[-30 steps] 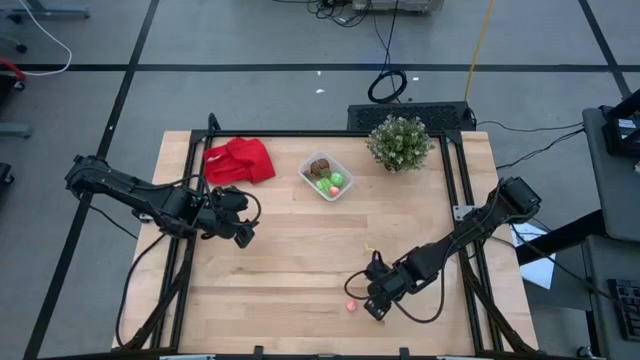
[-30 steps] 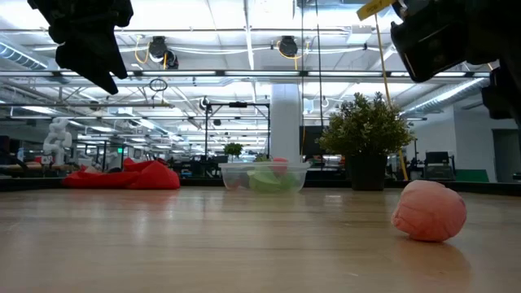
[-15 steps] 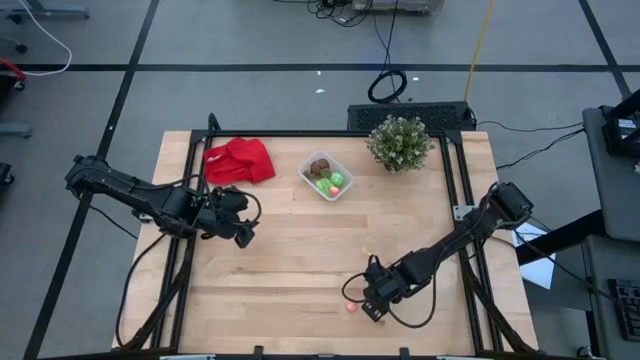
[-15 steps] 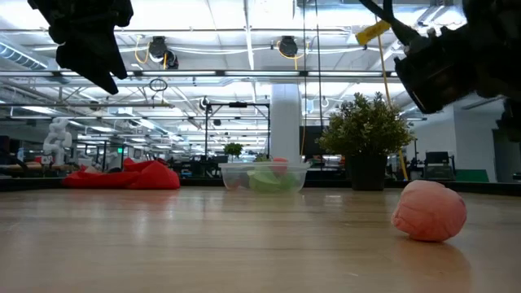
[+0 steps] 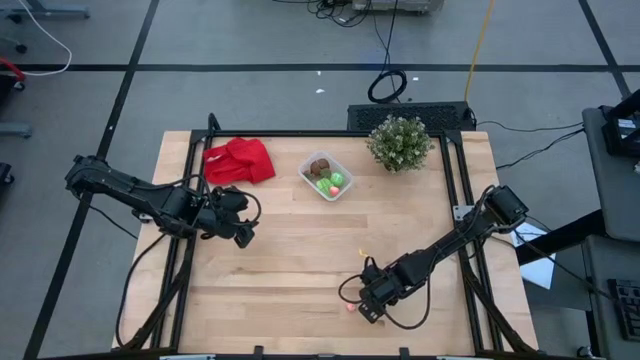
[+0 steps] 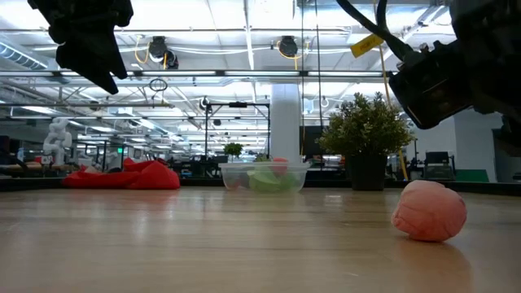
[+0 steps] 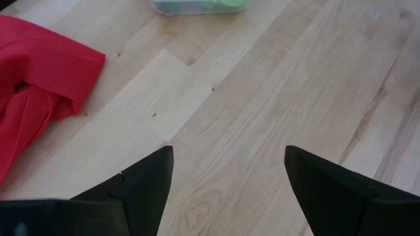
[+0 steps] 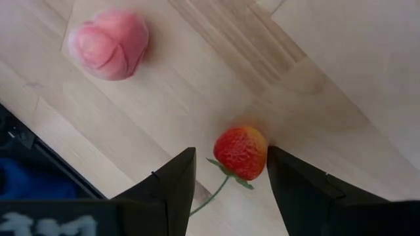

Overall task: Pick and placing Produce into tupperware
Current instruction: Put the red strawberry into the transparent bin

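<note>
Wood table [image 5: 300, 250] held the tub [image 5: 326, 176] at the back, some produce inside; right gripper [image 8: 230, 174] hung low at the front edge, fingers apart, straddling a strawberry [image 8: 241, 152], ungripped; pink piece [image 8: 108, 43] lay near; risk: closing off-centre could squirt the berry off the edge; left gripper [image 7: 226, 177] idled open near the cloth [image 7: 33, 85].

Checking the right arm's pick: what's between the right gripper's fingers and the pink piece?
A small red strawberry sits between the open right gripper's fingertips, not gripped. Between it and the pink piece is bare wooden table. The right wrist view shows this.
</note>
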